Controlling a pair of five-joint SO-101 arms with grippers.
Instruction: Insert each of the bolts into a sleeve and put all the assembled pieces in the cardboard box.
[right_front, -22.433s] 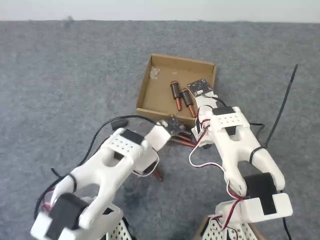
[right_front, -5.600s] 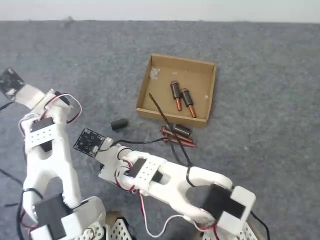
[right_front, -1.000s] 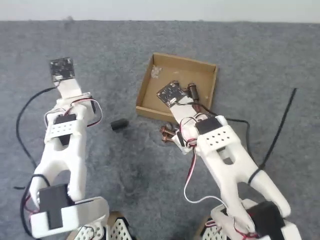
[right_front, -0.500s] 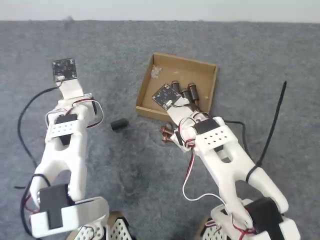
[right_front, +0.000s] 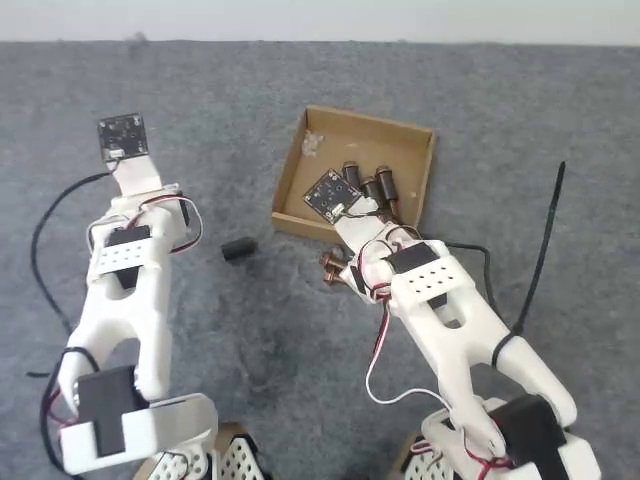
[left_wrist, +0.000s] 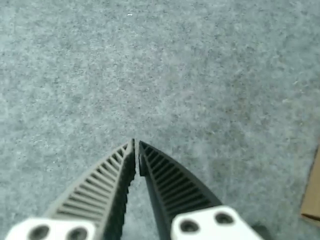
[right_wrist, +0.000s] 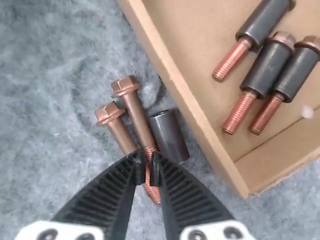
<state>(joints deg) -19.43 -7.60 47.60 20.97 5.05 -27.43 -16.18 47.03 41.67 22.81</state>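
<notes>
Bolt pickup is still to come: the longer bolt (right_wrist: 135, 112), on carpet (right_wrist: 50, 75) beside a sleeve (right_wrist: 169, 135) just outside the cardboard box (right_wrist: 190, 107), lies unheld below the shut right gripper (right_wrist: 146, 164). Next: open the right gripper, then close it on the bolt. The left gripper (left_wrist: 136, 147) has its fingers pressed together.

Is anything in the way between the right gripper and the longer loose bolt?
Nothing visible. The right gripper has its fingertips shut together above the longer bolt at the threads; the shorter bolt and a sleeve flank it closely.
</notes>
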